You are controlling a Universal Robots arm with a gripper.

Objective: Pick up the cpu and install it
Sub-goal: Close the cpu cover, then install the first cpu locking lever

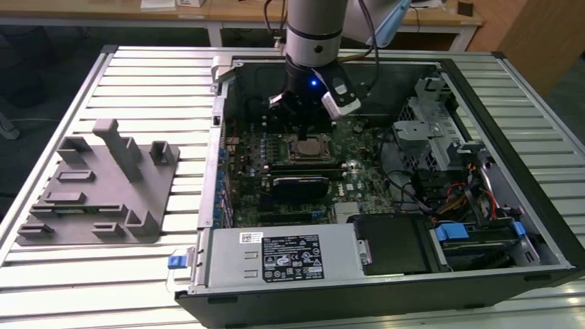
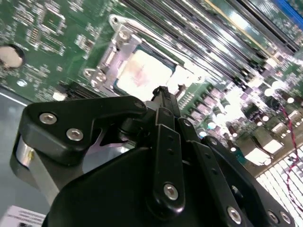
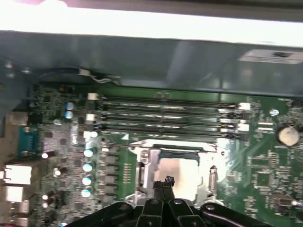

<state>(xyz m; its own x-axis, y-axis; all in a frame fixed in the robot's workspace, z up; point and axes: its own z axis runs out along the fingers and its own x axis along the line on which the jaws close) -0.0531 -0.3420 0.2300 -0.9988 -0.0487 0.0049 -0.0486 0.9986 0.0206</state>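
Slatted metal tabletop (image 1: 137, 75), pale grey, carries an open black case (image 1: 366, 305) lying on its side w/ the green board (image 1: 366, 164) facing up. Room behind the case: light wooden desks (image 1: 229, 10), a wooden cabinet (image 1: 539, 34) toward the exterior view's right, dark floor (image 1: 37, 55). A grey tray (image 1: 92, 192) w/ upright posts sits on the tabletop outside the case, on the exterior view's left, apart from it. Inside the case the arm (image 1: 316, 27) reaches down over the board and the hand (image 1: 297, 116) hangs just above the socket (image 3: 142, 165), approx mid-case. In both wrist views the fingers (image 2: 163, 101) are pressed together w/ nothing between them. The cpu (image 2: 142, 73) lies flat in the socket, silver top up, fingertips just over its edge; can't tell if they touch it. RAM slots (image 3: 165, 118) run between the socket and the case wall. The PSU (image 1: 274, 257) w/ a label fills the case's near corner.
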